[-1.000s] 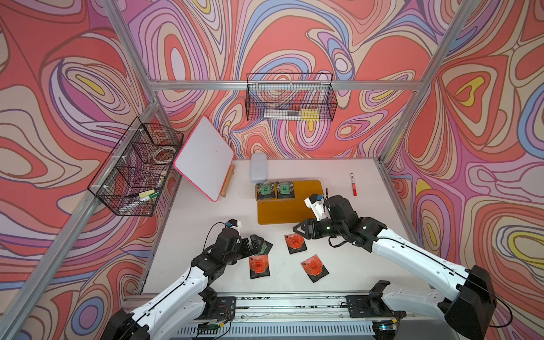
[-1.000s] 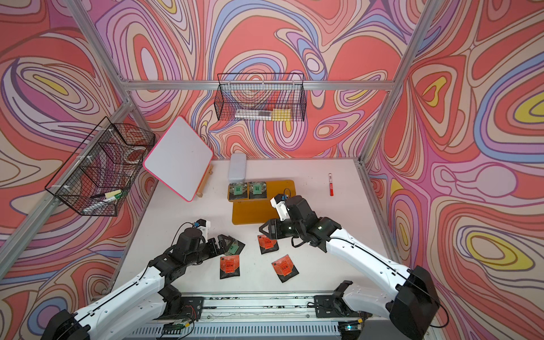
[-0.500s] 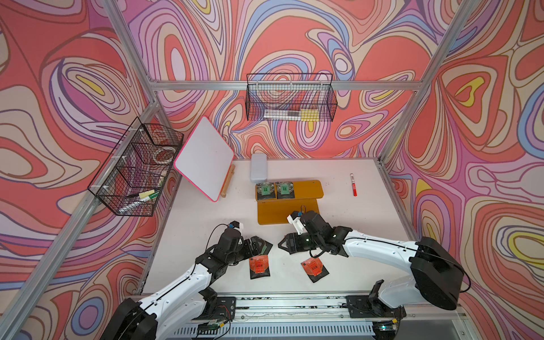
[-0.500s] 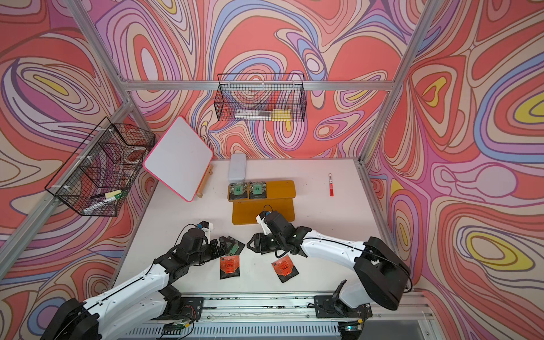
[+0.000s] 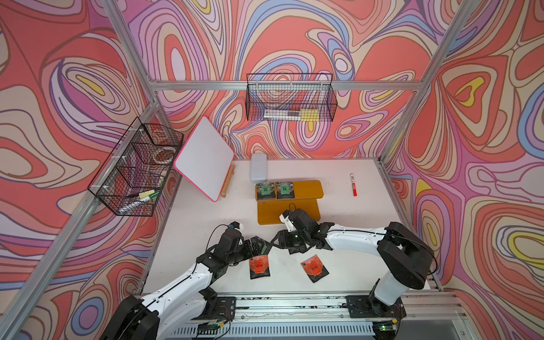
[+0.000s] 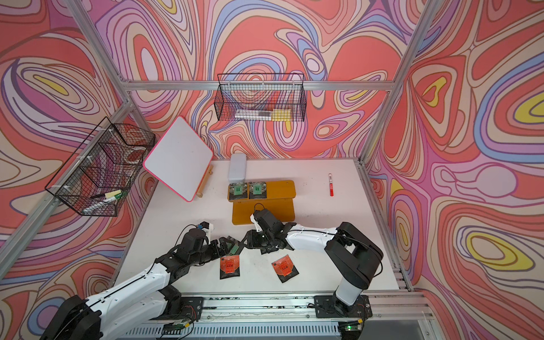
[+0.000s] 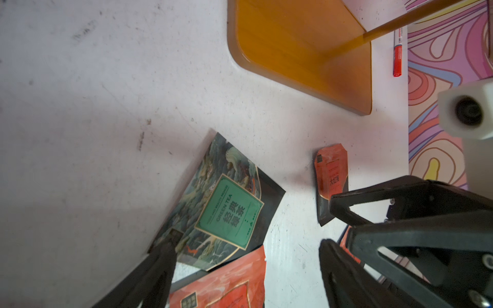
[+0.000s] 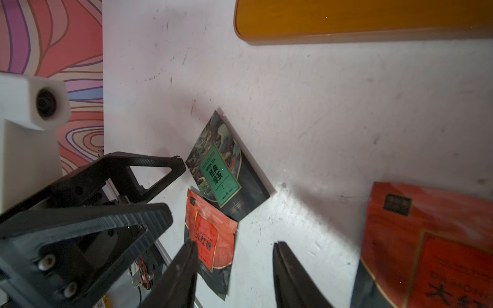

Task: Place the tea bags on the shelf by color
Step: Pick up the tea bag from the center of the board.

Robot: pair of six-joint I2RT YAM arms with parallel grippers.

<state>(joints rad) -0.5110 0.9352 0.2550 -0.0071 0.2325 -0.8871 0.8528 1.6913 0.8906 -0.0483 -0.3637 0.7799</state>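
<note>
Mustard shelf (image 5: 306, 188), green-labelled sachet (image 7: 229, 213), orange-red sachet (image 5: 259, 265)

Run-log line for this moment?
upper board: two green tea bags | lower board: bare | left gripper: open, at third green tea bag | right gripper: open, empty | orange-red tea bags: unshelved, on table

"GREEN TEA" on green sachet (image 7: 229, 213); "大红袍" on red sachet (image 8: 209, 237).

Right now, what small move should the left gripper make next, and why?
Probably close the left gripper on the loose green tea bag: its open jaws straddle it, and the shelf's upper board has room beside two green tea bags.
</note>
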